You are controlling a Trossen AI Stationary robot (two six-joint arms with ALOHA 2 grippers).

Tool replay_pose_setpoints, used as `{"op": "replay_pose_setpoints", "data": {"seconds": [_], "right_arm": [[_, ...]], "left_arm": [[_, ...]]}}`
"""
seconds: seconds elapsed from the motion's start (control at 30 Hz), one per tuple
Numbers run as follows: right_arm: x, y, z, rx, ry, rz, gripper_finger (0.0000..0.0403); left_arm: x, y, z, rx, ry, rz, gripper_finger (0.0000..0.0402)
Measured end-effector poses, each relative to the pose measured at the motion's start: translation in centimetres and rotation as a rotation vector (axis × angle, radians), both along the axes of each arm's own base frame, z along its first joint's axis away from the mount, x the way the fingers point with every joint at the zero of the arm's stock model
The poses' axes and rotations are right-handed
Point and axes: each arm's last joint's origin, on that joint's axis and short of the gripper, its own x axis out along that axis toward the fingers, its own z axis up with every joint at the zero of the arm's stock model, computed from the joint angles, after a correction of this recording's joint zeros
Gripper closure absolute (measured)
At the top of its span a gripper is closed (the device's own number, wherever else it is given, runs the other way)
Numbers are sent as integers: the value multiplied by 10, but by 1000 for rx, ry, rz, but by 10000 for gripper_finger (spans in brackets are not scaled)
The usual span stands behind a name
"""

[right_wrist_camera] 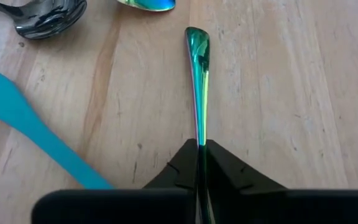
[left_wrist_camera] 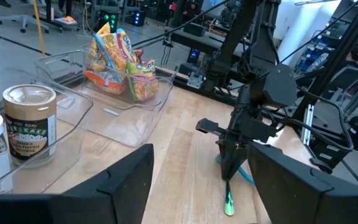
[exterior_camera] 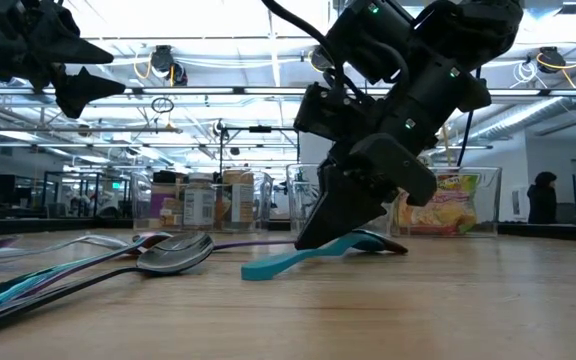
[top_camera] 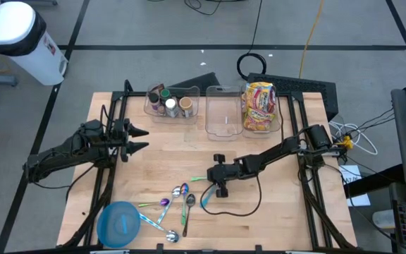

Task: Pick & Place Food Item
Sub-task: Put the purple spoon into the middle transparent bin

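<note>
The right claw (top_camera: pixel 220 185) is down at the middle of the wooden worktop (top_camera: pixel 280 212), its two fingers pinched together on the thin handle of an iridescent green spoon (right_wrist_camera: pixel 197 74). From the wrist camera the handle runs straight out from between the closed fingertips and lies flat on the wood. A teal plastic utensil (exterior_camera: pixel 298 258) lies just beside the claw, and from table height it shows under the fingers, near them, though I cannot tell whether they touch.

A small scatter of other spoons (top_camera: pixel 178 201) lies on the wood near a blue plate (top_camera: pixel 118 224), which sits near the front corner on the left arm's side.

The left claw (top_camera: pixel 138 139) hangs above the worktop over on its own side, well apart from the cutlery, its fingers spread fairly wide with nothing between them.

Along the far edge stand three clear bins. The one on the right arm's side holds the snack packets (top_camera: pixel 259 106), bright yellow and red, piled inside it. The middle bin (top_camera: pixel 222 111) shows only its clear walls. The bin on the left arm's side holds jars (top_camera: pixel 175 104), standing upright together. The snack packets are well apart from both claws.
</note>
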Motion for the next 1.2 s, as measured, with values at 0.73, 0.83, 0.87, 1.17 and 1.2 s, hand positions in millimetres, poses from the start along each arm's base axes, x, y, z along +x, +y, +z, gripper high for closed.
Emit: {"op": "replay_pose_setpoints", "data": {"seconds": [0.73, 0.83, 0.87, 1.17, 1.2], "right_arm": [[-25, -21, 127, 97, -478, -63, 399], [-33, -36, 141, 128, -564, -117, 399], [-36, -42, 145, 133, -593, -136, 397], [-57, -109, 138, 138, -756, -414, 398], [-58, -117, 134, 124, -771, -462, 398]], "left_arm": [[0, 0, 0, -1, 2, 0, 136], [0, 0, 0, -1, 2, 0, 142], [0, 0, 0, -1, 2, 0, 143], [0, 0, 0, -1, 2, 0, 137], [0, 0, 0, -1, 2, 0, 134]]}}
